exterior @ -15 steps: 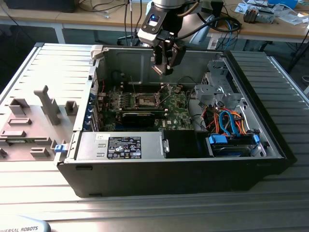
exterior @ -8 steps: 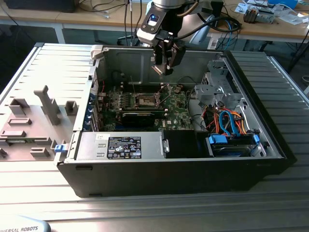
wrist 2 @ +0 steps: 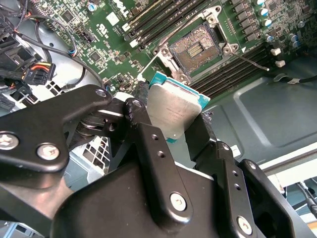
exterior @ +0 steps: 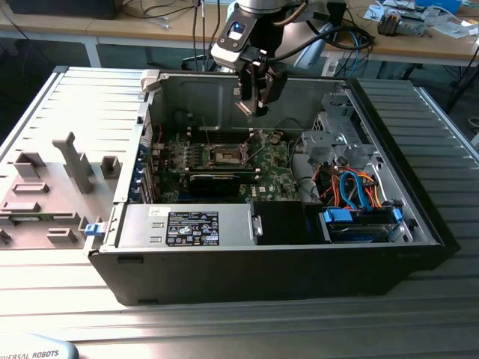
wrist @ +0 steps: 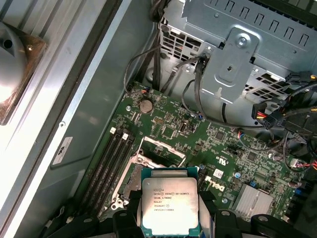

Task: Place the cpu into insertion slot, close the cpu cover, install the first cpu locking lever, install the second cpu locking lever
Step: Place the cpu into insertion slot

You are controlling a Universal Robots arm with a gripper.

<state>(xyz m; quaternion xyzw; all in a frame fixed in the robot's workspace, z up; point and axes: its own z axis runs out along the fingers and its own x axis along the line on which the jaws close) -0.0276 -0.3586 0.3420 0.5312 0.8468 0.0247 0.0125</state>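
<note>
Motherboard [wrist: 198, 136] under hand's [wrist: 171, 223] cpu [wrist: 170, 201], seemingly lettered

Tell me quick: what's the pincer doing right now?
Pincer: closed on the cpu, held in the air; the insertion slot is empty.

Your station is a robotics lab: opened computer case [exterior: 262, 273] on ribbed metal desk [exterior: 224, 329], cluttered wooden desks [exterior: 443, 47] behind.
</note>
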